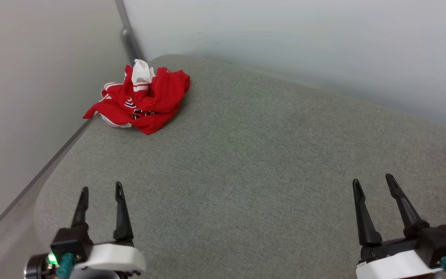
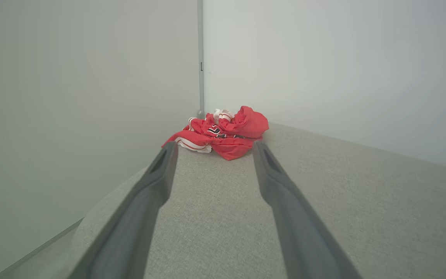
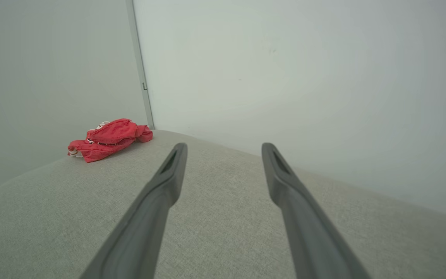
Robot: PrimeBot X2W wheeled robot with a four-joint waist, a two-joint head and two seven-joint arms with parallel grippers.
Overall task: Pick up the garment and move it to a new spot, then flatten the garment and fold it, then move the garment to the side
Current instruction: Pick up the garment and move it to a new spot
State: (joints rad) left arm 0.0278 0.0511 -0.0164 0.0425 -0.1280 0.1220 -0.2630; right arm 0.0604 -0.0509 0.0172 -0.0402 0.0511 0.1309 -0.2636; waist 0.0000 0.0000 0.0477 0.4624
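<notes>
The garment [image 1: 145, 100] is a red shirt with white, red-striped sleeves, lying crumpled in a heap at the far left corner of the grey fabric surface [image 1: 254, 162]. One fold hangs slightly over the left edge. In the left wrist view the garment [image 2: 223, 133] sits straight ahead, well beyond the fingertips. The right wrist view has the garment [image 3: 108, 139] far off to the left. My left gripper [image 1: 102, 190] stands open near the front left, nothing between its fingers. My right gripper [image 1: 374, 181] stands open at the front right, also with nothing in it.
Pale walls [image 1: 285, 42] close in behind and to the left of the surface, meeting at a grey corner post [image 1: 130, 38]. The surface has a rounded front-left corner [image 1: 48, 193] with a gap to the left wall.
</notes>
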